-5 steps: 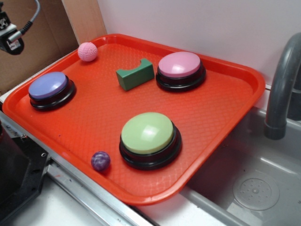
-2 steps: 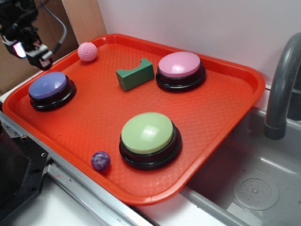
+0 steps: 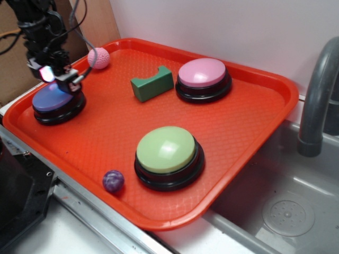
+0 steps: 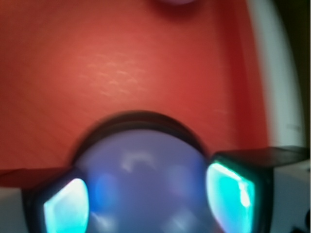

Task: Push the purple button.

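Red tray (image 3: 249, 116) carries everything. Green button (image 3: 166, 150) sits well off the gripper toward the tray's near edge; pink button (image 3: 202, 73) well off toward the far wall. Purple button (image 3: 53, 101) lies directly under the gripper (image 3: 57, 78); contact cannot be confirmed. Wrist view: gripper (image 4: 150, 196) fingers spread, lit pads (image 4: 228, 187) flanking the purple button (image 4: 141, 179) dome on either side. Green block (image 3: 152, 83) lies between gripper and pink button. Pink ball (image 3: 98, 58) just behind the gripper. Marbled purple ball (image 3: 113, 181) beside the green button.
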Robot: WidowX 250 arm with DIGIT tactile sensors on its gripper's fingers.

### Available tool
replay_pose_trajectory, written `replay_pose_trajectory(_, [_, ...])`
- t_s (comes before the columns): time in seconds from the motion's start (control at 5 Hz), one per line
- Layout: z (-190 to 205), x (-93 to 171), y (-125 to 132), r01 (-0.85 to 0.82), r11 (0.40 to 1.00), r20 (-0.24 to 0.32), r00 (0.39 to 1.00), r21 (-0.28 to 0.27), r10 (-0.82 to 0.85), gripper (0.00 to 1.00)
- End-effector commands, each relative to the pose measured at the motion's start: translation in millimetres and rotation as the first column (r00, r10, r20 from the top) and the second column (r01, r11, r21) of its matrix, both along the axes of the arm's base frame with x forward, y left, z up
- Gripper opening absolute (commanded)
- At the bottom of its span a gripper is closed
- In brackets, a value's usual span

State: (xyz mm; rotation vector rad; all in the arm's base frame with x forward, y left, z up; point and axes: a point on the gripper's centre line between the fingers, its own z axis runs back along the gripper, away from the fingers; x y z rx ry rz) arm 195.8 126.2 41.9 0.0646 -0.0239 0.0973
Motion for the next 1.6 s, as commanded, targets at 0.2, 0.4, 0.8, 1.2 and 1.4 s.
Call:
replay_pose_trajectory(0.2, [25.0, 2.5, -1.3, 0.02, 1.0, 0.005, 1.0, 0.019, -0.02, 1.0])
replay_pose_trajectory(0.4, [54.1, 3.0, -2.6, 0.052, 0.998, 0.043, 0.998, 0.046, -0.054, 1.0])
replay_pose_trajectory(0.8, [56.2, -7.1, -18.9, -0.03, 0.998, 0.027, 0.999, 0.053, 0.028, 1.0])
replay_pose_trajectory(1.2, [71.4, -16.4, -26.8, -0.019, 0.999, 0.065, 0.998, 0.04, 0.016, 1.0])
replay_pose_trajectory(1.4, [88.6, -18.2, -27.1, -0.006, 0.998, 0.08, 0.997, 0.056, 0.002, 1.0])
